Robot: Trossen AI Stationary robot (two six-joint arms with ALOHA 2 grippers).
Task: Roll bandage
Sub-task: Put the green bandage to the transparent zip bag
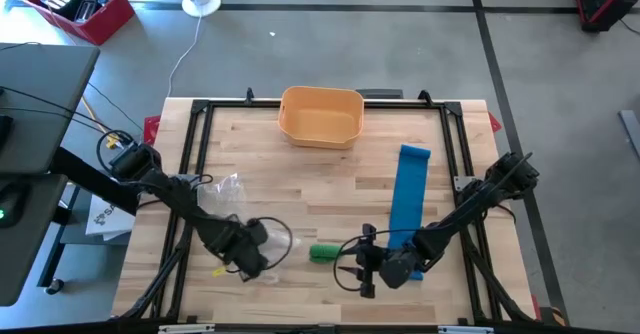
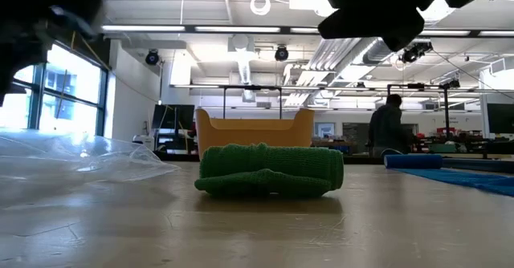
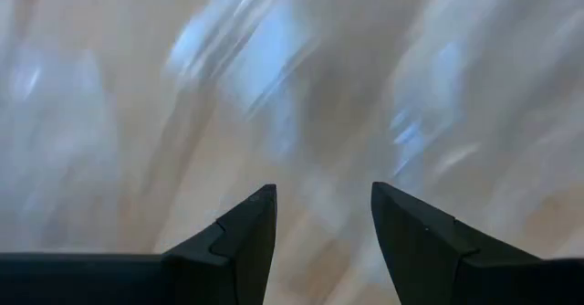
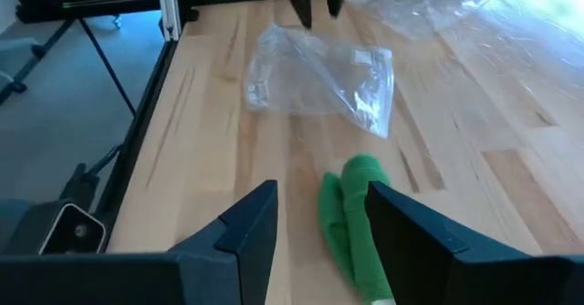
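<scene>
Bandage (image 1: 409, 192), blue, half-unrolled at our open, empty right gripper's (image 1: 362, 264) one o'clock: we should roll evenly.

No text, label, brand, number or sign can be read in any of the views. The crumpled clear plastic bag (image 4: 319, 81) near the worktop's left edge carries faint markings, but they are too blurred to make out. The small white sheet (image 1: 103, 217) just outside the worktop's left edge, beside the black frame, shows dark marks that are too small to read.
</scene>
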